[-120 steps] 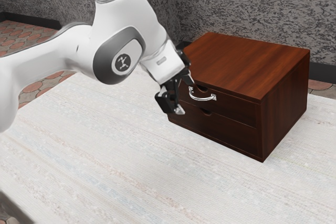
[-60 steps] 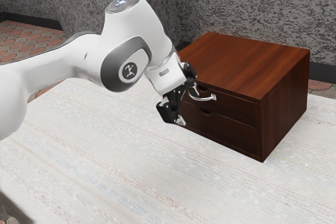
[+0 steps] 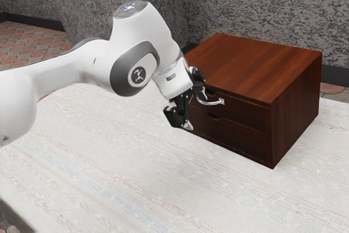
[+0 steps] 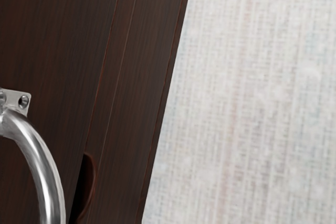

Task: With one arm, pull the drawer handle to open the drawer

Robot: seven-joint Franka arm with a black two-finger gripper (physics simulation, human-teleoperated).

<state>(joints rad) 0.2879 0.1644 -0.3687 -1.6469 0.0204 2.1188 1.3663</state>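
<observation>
A dark wooden cabinet [image 3: 256, 64] with two drawers stands on the table at the exterior view's right. The upper drawer front [image 3: 242, 108] carries a curved silver handle [image 3: 212, 101] and sits flush with the cabinet. My gripper [image 3: 195, 107] is open at the handle's near end, one finger [image 3: 198, 82] above it and the other lower, by the cabinet's corner. In the wrist view the silver handle [image 4: 37, 156] curves close under my hand against the dark drawer front [image 4: 63, 51].
The lower drawer [image 3: 234, 135] has a small notch pull [image 3: 214, 116], also seen as a notch [image 4: 86, 182] in the wrist view. Pale woven table cover [image 3: 136, 173] stretches in front of the cabinet. A rough grey wall [image 3: 262, 4] stands behind.
My arm has moved toward the exterior view's right, bringing the open gripper closer to the handle's near end. The drawer has not moved.
</observation>
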